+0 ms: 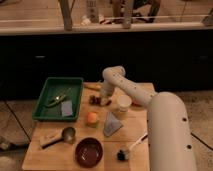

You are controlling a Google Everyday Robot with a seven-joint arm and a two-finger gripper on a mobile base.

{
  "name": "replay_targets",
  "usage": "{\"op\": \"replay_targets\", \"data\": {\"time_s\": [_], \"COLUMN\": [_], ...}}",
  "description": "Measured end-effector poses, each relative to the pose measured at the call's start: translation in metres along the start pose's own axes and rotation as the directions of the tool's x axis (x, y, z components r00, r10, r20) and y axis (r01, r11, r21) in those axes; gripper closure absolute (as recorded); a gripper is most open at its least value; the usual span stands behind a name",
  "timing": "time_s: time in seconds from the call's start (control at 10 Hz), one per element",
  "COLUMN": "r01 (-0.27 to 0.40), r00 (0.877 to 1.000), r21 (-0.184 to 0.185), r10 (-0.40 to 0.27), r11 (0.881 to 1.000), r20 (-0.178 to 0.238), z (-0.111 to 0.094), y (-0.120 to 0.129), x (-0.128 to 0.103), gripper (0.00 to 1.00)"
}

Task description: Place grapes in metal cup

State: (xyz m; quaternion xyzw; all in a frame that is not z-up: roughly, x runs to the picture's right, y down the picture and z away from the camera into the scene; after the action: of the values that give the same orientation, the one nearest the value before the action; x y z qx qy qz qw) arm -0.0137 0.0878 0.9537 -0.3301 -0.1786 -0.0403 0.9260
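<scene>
The grapes are a small dark reddish bunch on the wooden table, just right of the green tray. My gripper hangs down from the white arm and sits right at the grapes, partly covering their right end. The metal cup stands at the front left of the table, with its dark handle pointing left. It is well apart from the gripper.
A green tray holding small items sits at the left. An orange fruit, a grey wedge, a white cup, a dark maroon bowl and a brush are on the wooden table. A dark counter wall stands behind.
</scene>
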Motion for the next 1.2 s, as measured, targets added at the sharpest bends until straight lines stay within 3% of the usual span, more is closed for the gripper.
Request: {"op": "replay_targets", "data": {"time_s": [1.2], "r01": [0.010], "r00": [1.000], "r21": [0.018], "r10": [-0.010], "r11": [1.000], "r20": [0.006], "z": [-0.0038], "y": [-0.0014], "x": [-0.0011], "gripper": [1.00]}}
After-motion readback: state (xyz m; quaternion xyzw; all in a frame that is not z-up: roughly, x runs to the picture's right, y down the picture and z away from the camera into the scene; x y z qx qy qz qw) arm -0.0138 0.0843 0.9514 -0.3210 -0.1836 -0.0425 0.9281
